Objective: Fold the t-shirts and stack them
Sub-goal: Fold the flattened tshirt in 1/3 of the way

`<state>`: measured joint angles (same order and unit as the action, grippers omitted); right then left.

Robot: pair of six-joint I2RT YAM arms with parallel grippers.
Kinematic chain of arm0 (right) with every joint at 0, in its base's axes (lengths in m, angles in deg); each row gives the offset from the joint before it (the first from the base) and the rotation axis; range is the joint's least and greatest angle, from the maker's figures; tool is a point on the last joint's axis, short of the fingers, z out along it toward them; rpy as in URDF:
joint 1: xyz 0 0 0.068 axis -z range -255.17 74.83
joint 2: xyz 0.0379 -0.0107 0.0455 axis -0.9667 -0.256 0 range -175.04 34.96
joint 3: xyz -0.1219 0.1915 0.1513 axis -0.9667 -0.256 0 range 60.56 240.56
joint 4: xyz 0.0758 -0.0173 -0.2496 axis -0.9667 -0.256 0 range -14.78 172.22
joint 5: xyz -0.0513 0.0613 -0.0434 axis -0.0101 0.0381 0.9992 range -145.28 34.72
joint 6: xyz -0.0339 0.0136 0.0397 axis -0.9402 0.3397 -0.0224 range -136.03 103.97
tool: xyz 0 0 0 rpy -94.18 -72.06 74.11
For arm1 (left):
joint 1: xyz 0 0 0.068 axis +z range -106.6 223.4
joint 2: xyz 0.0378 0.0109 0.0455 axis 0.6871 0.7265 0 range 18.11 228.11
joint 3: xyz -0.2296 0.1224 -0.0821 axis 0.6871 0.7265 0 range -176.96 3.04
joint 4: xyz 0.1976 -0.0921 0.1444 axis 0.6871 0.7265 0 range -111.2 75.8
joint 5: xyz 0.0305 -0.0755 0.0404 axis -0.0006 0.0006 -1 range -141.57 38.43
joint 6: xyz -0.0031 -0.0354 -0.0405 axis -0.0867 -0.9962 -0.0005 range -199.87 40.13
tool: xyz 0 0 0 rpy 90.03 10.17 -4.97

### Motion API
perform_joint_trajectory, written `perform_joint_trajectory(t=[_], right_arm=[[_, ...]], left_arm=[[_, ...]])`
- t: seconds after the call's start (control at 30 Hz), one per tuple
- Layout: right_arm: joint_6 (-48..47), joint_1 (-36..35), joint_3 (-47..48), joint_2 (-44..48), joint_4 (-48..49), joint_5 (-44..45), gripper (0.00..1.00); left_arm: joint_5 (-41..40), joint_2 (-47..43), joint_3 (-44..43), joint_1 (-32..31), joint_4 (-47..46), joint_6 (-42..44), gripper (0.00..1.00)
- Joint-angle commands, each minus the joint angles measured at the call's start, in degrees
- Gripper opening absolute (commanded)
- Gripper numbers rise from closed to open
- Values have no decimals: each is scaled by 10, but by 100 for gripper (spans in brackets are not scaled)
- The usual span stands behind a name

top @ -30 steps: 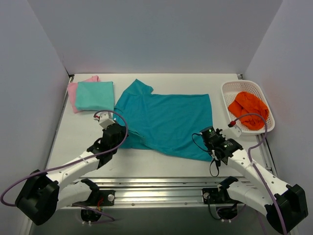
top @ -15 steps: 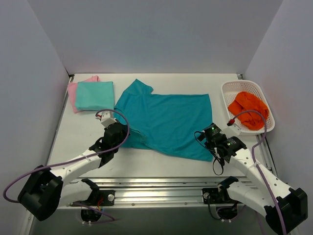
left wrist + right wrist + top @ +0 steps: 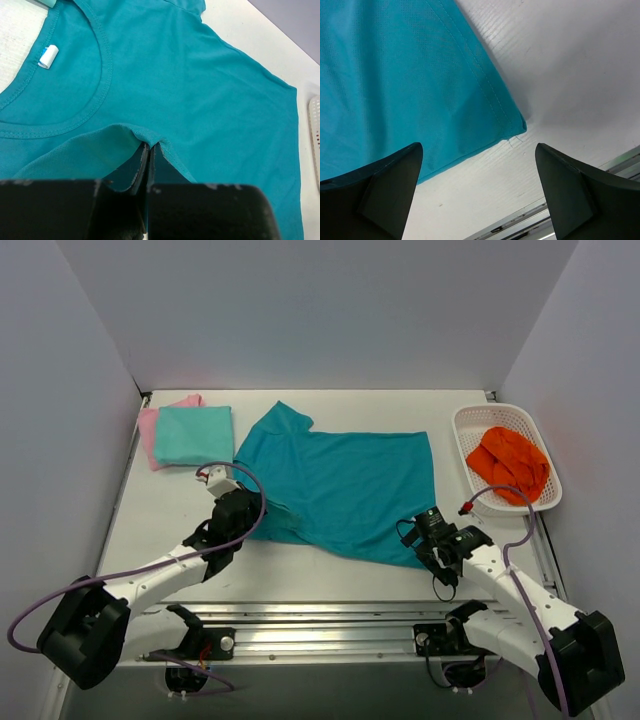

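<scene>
While the left tool [image 3: 150,149] is clenched tight on a raised fold of the teal t-shirt [image 3: 345,490], fingers pressed together with cloth nipped between them, the right tool [image 3: 477,150] stands wide open, holding nothing. Just ahead of the left tool lies the shirt's neckline, with a small white label [image 3: 46,56] off to its left. Between the right tool's spread fingers sits the shirt's hem corner, flat on the white surface [image 3: 560,75]; whether the tips touch it I cannot tell. Well beyond the left tool, a folded aqua t-shirt [image 3: 193,434] rests on a pink t-shirt [image 3: 148,430]. Past the right tool stands a white basket [image 3: 460,425] holding orange cloth [image 3: 510,462].
</scene>
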<state>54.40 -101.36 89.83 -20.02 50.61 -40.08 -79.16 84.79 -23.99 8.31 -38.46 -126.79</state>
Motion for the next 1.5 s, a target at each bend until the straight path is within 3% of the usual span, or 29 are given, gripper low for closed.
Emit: perform_joint_trajectory(t=[0.0, 0.33, 0.43, 0.53, 0.57, 0.63, 0.93, 1.17, 1.47], right_arm=[[5, 11, -7, -8, -1, -2, 90], [-39, 54, -35, -43, 45, -31, 76], [-47, 68, -33, -48, 50, -36, 66], [-60, 78, -33, -54, 55, -42, 42], [-70, 87, -33, -56, 57, -47, 25], [-81, 101, -31, -63, 60, -54, 0], [-102, 111, -15, -42, 43, -40, 0], [-106, 111, 33, 29, 15, 2, 0], [-90, 110, 4, 1, 107, 41, 0]], left_arm=[[10, 6, 0, 5, -32, 10, 2], [9, -3, 5, 7, -32, 12, 2], [8, -5, 5, 9, -31, 13, 2], [10, -3, 3, 10, -31, 14, 2], [11, -2, 3, 10, -31, 15, 2], [11, -1, 3, 10, -32, 15, 2], [11, -6, 2, 12, -31, 15, 2], [-10, -85, -11, 9, 59, 10, 2], [-27, -81, -27, 9, 71, 20, 2]])
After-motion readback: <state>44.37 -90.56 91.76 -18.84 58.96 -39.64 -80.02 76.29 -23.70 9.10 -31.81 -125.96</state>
